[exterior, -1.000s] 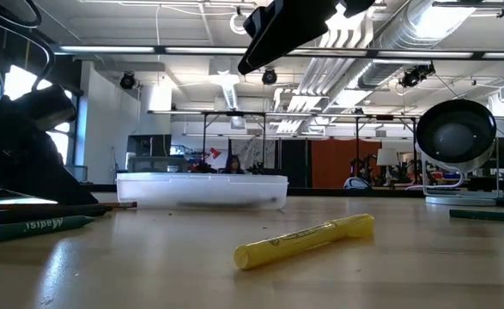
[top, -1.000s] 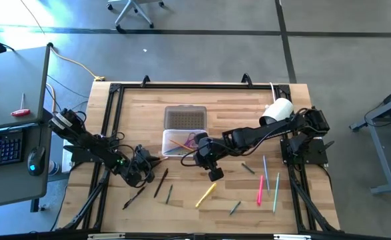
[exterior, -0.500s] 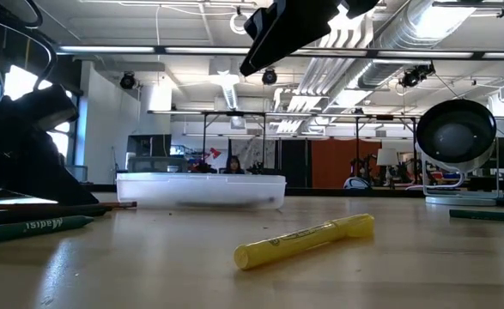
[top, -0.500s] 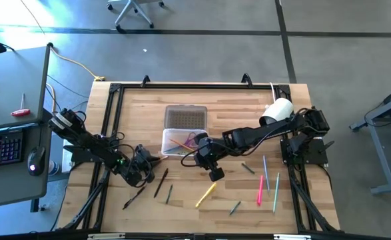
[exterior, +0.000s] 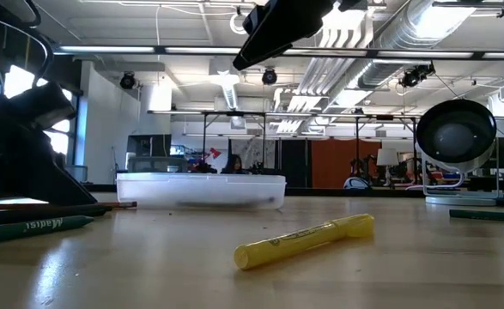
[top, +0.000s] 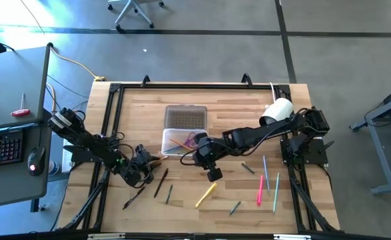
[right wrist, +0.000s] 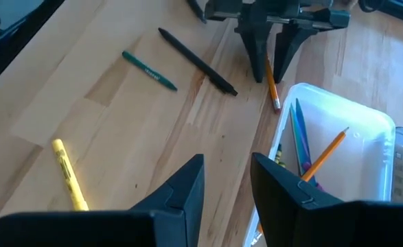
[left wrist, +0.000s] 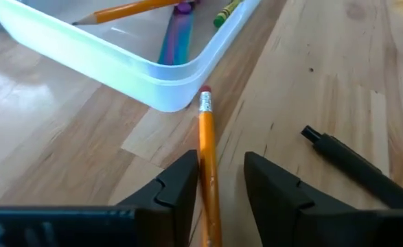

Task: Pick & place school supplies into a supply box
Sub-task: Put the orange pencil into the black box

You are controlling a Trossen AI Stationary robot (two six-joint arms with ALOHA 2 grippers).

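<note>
The supply box (top: 180, 143) is a clear tray on the table's middle, its greyish lid (top: 185, 118) lying open behind it. Inside lie an orange pencil (right wrist: 325, 156) and other coloured supplies. My left gripper (left wrist: 222, 165) is low on the table at the box's near left corner, open, with an orange pencil (left wrist: 206, 144) lying between its fingers, eraser end toward the box rim (left wrist: 119, 65). My right gripper (right wrist: 227, 168) hangs open and empty above the table, just near-right of the box (right wrist: 331, 130). My left gripper's fingers stand on either side of the orange pencil, slanting down and along it. The pencil's shaft (left wrist: 209, 185) lies on the table close against one finger (left wrist: 180, 185), with a gap to the other. I cannot tell whether that finger touches it.
A black pen (left wrist: 352, 165), a green crayon (right wrist: 150, 71) and a yellow highlighter (top: 206, 194) lie on the near half. Pink (top: 260, 189) and light blue (top: 267, 175) pens lie at the right. A white camera (top: 277, 111) stands at the far right.
</note>
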